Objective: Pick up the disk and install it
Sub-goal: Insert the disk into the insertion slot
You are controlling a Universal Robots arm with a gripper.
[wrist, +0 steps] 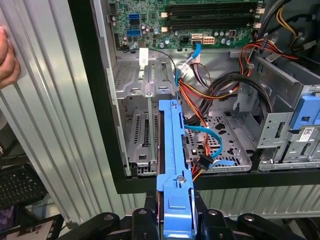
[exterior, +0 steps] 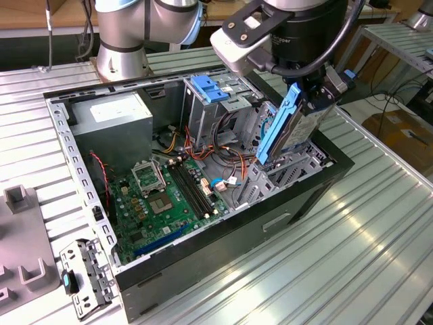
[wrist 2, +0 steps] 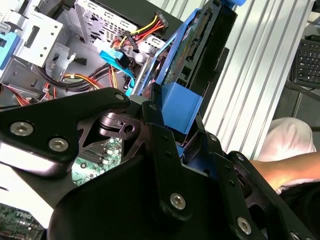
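Note:
The disk [exterior: 287, 125], a dark grey drive in a bright blue carrier rail, hangs on edge and tilted above the drive bay [exterior: 292, 170] at the computer case's corner on the exterior view's right. My gripper [exterior: 316, 95] is shut on its upper end. In the second wrist view the black fingers [wrist 2: 162, 150] clamp the blue rail of the disk [wrist 2: 182, 55]. In the first wrist view the rail of the disk [wrist: 172, 150] runs out from my gripper [wrist: 175, 220] over the empty metal bay slots [wrist: 140, 125]. The disk's lower end is just above the bay, apart from it.
The open case holds a green motherboard [exterior: 172, 196], a power supply [exterior: 111, 118], a tall cage with a blue tab [exterior: 210, 88] and loose orange and blue cables [wrist: 205, 145]. A person's hand [wrist: 7, 55] rests beside the case. A metal bracket [exterior: 84, 277] lies on the table.

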